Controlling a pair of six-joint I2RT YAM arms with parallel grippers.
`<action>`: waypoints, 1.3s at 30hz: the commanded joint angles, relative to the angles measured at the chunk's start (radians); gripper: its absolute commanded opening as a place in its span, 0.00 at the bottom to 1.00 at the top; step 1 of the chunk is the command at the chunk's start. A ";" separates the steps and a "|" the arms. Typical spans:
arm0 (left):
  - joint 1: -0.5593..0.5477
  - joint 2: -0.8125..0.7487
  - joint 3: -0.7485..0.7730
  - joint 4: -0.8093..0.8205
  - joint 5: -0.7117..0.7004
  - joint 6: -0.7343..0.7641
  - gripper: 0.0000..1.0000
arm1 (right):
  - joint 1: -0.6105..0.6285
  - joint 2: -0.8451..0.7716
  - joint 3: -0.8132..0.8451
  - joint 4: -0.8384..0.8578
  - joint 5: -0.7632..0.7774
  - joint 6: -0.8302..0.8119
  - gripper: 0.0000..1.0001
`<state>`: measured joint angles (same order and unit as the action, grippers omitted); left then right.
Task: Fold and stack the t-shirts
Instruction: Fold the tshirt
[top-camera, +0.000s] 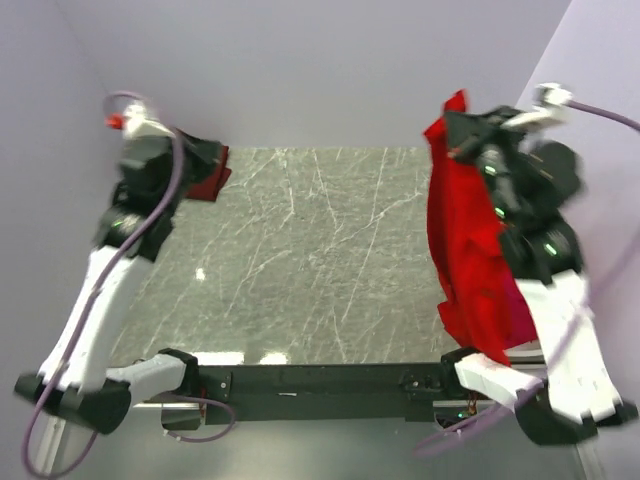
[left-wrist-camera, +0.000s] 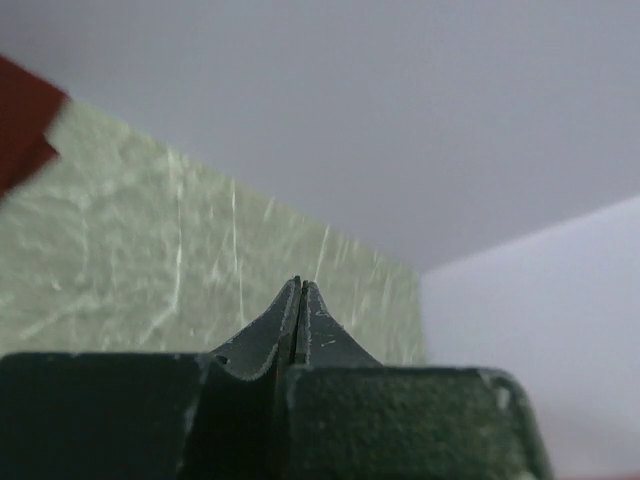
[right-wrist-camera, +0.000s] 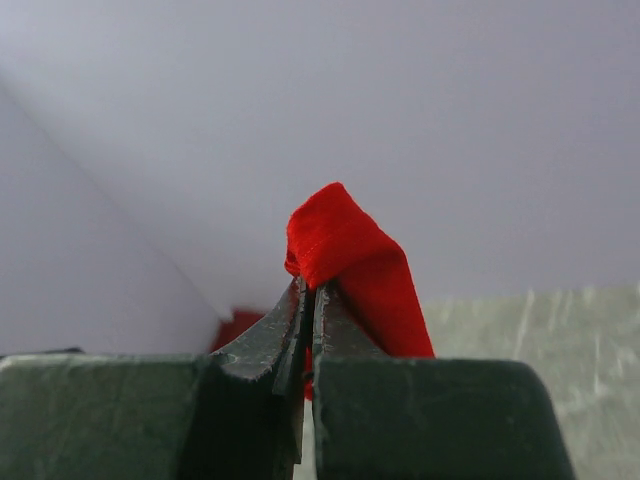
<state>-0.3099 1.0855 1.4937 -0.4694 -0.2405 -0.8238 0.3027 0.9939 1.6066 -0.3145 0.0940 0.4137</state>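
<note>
A bright red t-shirt (top-camera: 470, 250) hangs in a long drape along the table's right side, lifted off the surface. My right gripper (top-camera: 458, 128) is shut on its top edge, and a fold of the red cloth (right-wrist-camera: 345, 250) sticks up past the closed fingertips (right-wrist-camera: 308, 295). A dark maroon t-shirt (top-camera: 214, 180) lies at the back left corner, mostly hidden behind my left arm; a corner of it shows in the left wrist view (left-wrist-camera: 22, 115). My left gripper (top-camera: 218, 158) hovers beside it, shut with nothing between its fingers (left-wrist-camera: 300, 290).
The table is a grey-green marble-patterned top (top-camera: 300, 250) enclosed by pale lilac walls at the back and on both sides. A black rail (top-camera: 320, 378) with the arm bases runs along the near edge.
</note>
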 joint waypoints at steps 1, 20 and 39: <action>0.009 0.054 -0.157 0.130 0.301 0.009 0.02 | -0.004 0.046 -0.057 0.044 0.005 -0.012 0.00; -0.008 0.142 -0.555 0.428 0.446 -0.035 0.29 | 0.350 0.259 0.337 -0.118 -0.220 -0.012 0.00; 0.121 0.034 -0.693 0.281 0.472 0.005 0.35 | 0.338 -0.172 -0.359 -0.534 0.363 0.148 0.00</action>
<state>-0.1894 1.1522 0.8551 -0.1619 0.1890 -0.8436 0.7200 0.7879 1.3849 -0.7448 0.2928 0.4850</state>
